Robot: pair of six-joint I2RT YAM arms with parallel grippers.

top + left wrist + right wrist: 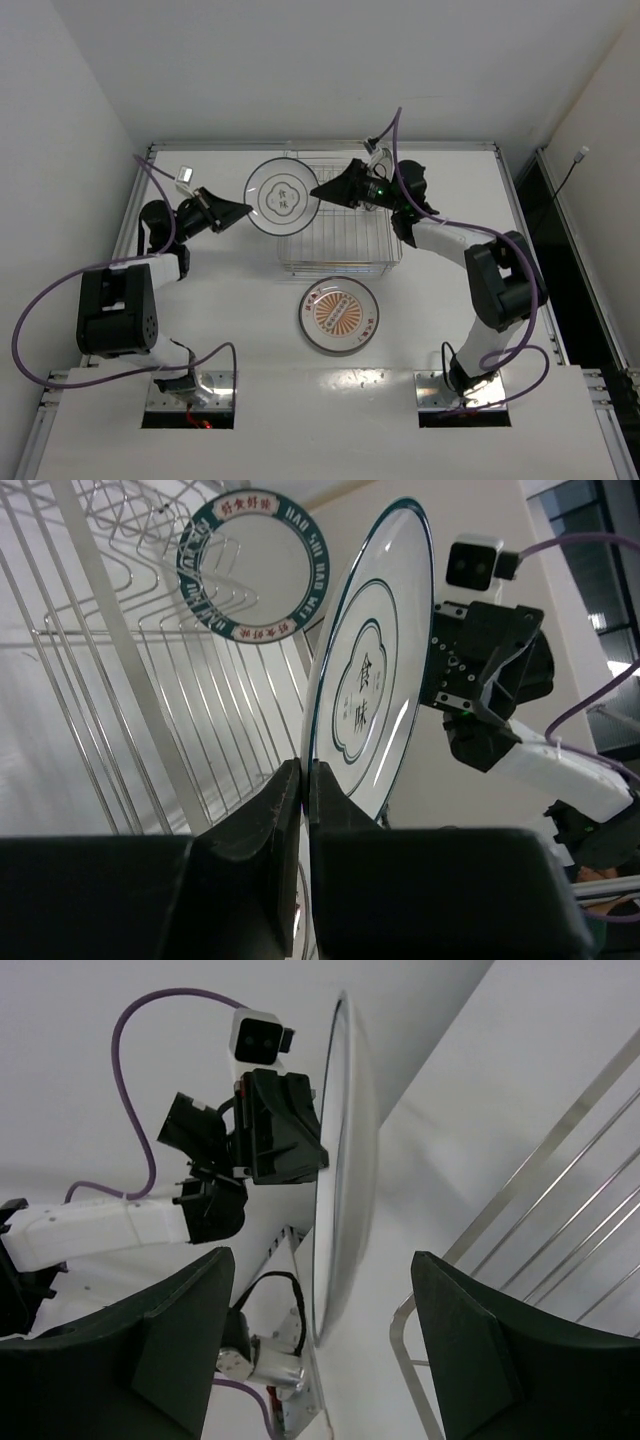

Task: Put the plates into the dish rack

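Seemingly upright white plate [370, 670], dark-ringed.

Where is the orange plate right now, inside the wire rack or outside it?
Outside. The orange plate lies flat on the table, in front of the dish rack's near edge.

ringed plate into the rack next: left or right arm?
Left, probably. The left gripper is shut on the rim of the ringed plate, held upright by the dish rack. The right gripper is open, straddling the far rim without gripping.
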